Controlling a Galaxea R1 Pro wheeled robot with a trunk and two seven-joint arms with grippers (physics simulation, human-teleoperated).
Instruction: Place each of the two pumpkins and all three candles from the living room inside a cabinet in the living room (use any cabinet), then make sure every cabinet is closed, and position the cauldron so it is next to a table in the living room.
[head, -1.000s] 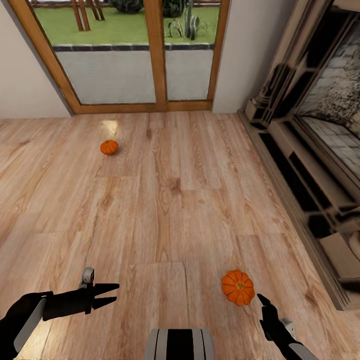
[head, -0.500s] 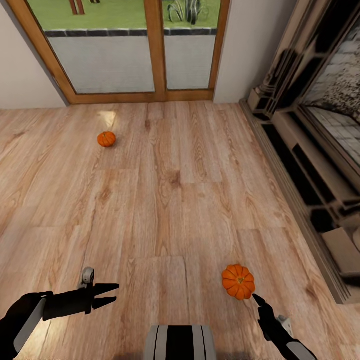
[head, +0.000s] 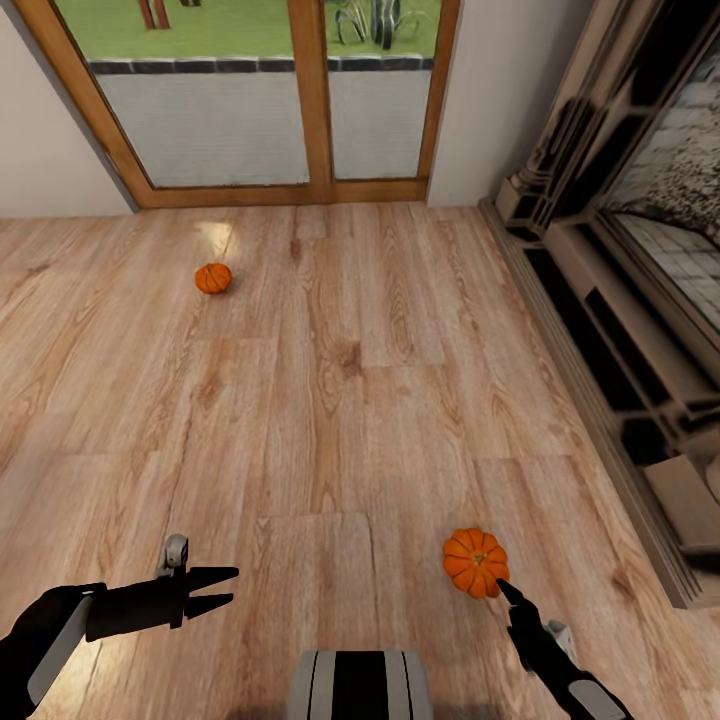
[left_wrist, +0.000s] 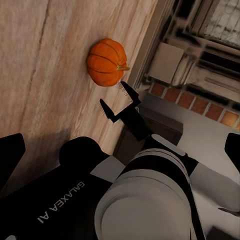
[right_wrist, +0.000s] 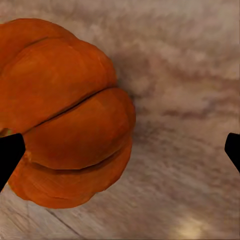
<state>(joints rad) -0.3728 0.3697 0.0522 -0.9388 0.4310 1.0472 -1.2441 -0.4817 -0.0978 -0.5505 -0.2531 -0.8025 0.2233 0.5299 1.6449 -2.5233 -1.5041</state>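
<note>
- On wood floor (head: 340, 400), right gripper (left_wrist: 120, 100) is hovering beside near ribbed orange pumpkin (head: 476, 562), fingers spread.
- Head view alone is showing far orange pumpkin (head: 213, 278); left gripper (head: 222, 589) is sitting open.

One pumpkin (head: 476, 562) on the floor (head: 340, 400) just ahead of the right gripper (head: 505, 592), second pumpkin (head: 213, 278) far ahead-left near the glass doors (head: 270, 100), fireplace (head: 620, 300) along the right.

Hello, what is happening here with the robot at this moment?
The right gripper, open, is reaching for the near pumpkin on the wooden floor, with nothing gripped yet. The left gripper hangs open and empty. A second pumpkin lies farther off near the glass door.
</note>
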